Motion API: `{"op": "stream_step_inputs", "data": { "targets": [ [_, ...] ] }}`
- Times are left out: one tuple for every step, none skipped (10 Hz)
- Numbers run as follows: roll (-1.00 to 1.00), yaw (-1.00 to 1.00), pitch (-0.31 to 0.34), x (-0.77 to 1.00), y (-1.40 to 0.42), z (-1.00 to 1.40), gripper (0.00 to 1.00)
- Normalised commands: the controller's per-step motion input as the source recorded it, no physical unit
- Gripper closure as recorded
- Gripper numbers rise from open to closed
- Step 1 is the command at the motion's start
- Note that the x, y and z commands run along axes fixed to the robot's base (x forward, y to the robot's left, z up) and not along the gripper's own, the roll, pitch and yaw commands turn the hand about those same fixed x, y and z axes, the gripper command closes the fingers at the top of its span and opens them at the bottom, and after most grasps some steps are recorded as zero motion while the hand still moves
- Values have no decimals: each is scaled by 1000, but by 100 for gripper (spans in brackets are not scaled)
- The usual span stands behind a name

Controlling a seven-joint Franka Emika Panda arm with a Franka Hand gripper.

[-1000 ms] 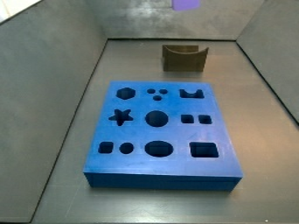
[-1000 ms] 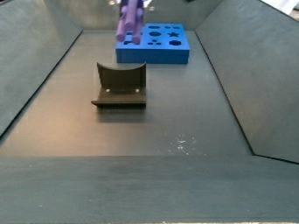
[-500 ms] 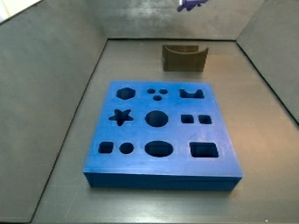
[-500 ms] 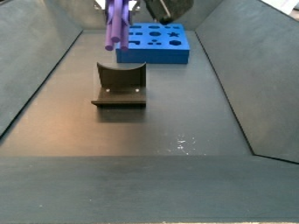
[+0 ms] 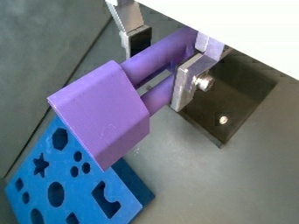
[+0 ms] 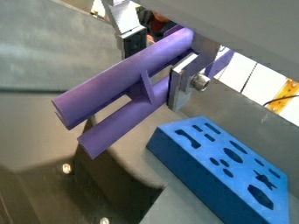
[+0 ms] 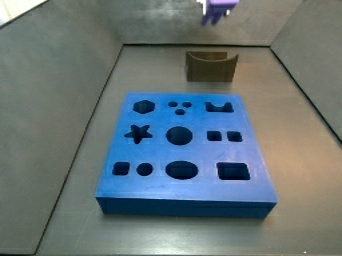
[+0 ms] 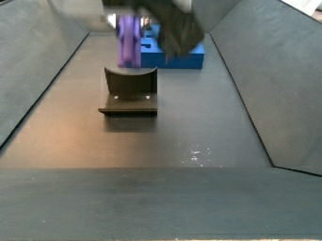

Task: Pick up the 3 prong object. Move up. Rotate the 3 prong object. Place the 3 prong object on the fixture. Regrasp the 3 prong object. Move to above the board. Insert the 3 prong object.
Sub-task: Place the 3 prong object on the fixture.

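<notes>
Our pincer [image 5: 163, 61] is squeezed shut on the 3 prong object [image 5: 122, 109], with its silver fingers [image 5: 191, 80] pressing the purple piece from both sides near its middle. In a side view the pincer [image 8: 149, 28] hangs just above the fixture [image 8: 128, 92], and the purple piece [image 8: 130, 44] points down toward the curved notch in its top. We think the step in hand is putting the piece on the fixture. To do it well, we should go down slowly, keep the piece lined up over the middle of the notch, and let go only when it sits there and cannot roll off. The board [image 6: 228, 166] lies farther back on the tabletop [image 8: 189, 141], well apart from the fixture, so it should not get in our way. Some things are hard to see. In a side view the pincer is a blur, so we cannot tell if the piece touches the notch yet. In a side view only a bit of the purple piece [image 7: 219, 9] shows, cut off at the far edge above the fixture [image 7: 211, 66]. The wrist views show little of the notch.
</notes>
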Motion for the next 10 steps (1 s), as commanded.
{"op": "stream_step_inputs", "data": {
  "targets": [
    [-749,-130,158,145,133,-1000,100],
    [-507,-153,114,150,137,-1000,100],
    [-384,-160,90,155,138,-1000,100],
    [-224,-158,46,164,128,-1000,100],
    [-157,-153,28,148,120,-849,100],
    [-106,-141,17,127,90,-626,100],
    [-67,-127,10,108,58,-427,100],
    [-13,-108,-9,73,108,-250,100],
    [-11,-102,-16,63,126,-229,100],
    [-11,-102,-16,63,126,-229,100]
  ]
}}
